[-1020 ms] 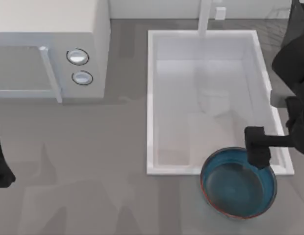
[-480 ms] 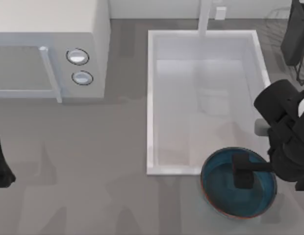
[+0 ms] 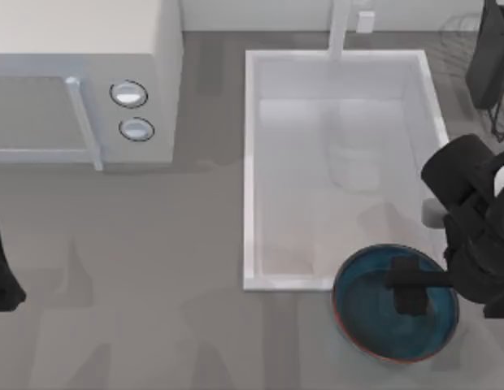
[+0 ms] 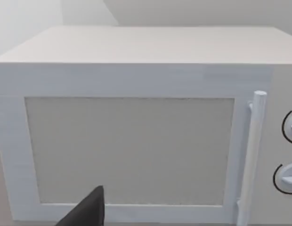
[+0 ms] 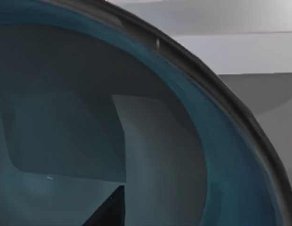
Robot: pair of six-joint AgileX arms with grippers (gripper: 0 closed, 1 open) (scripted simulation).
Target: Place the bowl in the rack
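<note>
The bowl (image 3: 366, 315), teal-blue inside with a reddish-brown rim, stands on the counter just off the sink's near right corner. My right gripper (image 3: 410, 288) hangs over the bowl's inside, right of its middle, with the arm reaching in from the right edge. In the right wrist view the bowl's (image 5: 183, 141) glossy inner wall and dark rim are very close. The rack (image 3: 457, 32) shows as thin dark wires at the far right corner, partly behind the right arm. My left arm (image 3: 2, 272) is parked at the left edge.
A white sink (image 3: 249, 162) with a faucet (image 3: 340, 28) takes up the middle right. A white microwave (image 3: 81, 81) with two knobs stands at the back left, and its door (image 4: 136, 141) faces the left wrist camera. Grey counter lies in front of it.
My right gripper moved from the bowl's far rim in over the bowl's inside while the arm swung down the right side. Over the last half second it only shifted slightly. The bowl stayed put.
</note>
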